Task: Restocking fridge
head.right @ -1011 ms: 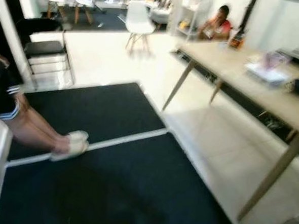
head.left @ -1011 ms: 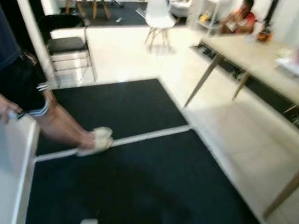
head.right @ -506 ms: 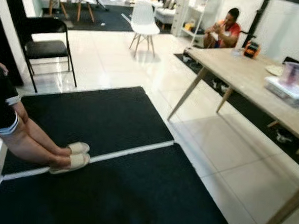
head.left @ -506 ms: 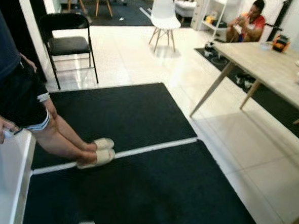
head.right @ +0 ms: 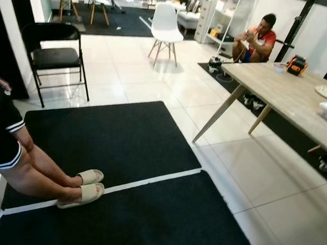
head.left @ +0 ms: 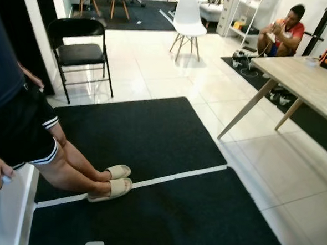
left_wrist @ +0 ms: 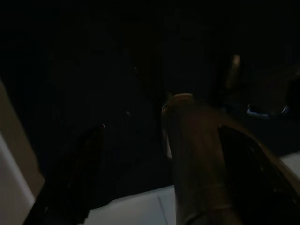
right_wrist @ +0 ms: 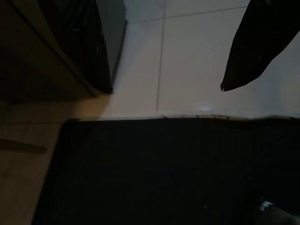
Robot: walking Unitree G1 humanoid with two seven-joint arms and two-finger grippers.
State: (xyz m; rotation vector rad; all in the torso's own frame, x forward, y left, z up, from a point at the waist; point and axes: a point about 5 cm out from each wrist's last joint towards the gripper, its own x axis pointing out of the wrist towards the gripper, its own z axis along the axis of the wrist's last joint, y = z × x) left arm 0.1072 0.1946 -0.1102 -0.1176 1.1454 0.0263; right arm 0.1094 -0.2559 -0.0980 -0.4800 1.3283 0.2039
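Head views: bright, even indoor light, sharp; glare on glossy white floor tiles [head.left: 155,72]. Left wrist view: near-black, indistinct. Right wrist view: dim, shadowed, fingers [right_wrist: 255,42] silhouetted.

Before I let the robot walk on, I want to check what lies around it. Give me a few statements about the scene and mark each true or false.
1. A person in dark shorts stands on the black mat to the robot's left. True.
2. That person wears black boots. False: they wear beige slippers.
3. A black folding chair stands on the tiled floor beyond the mat. True.
4. The wooden table is on the robot's left. False: it is on the right.
5. A second person sits far back in the room. True.
6. The right gripper has its jaws shut. False: they are spread apart, with floor and mat showing between them.
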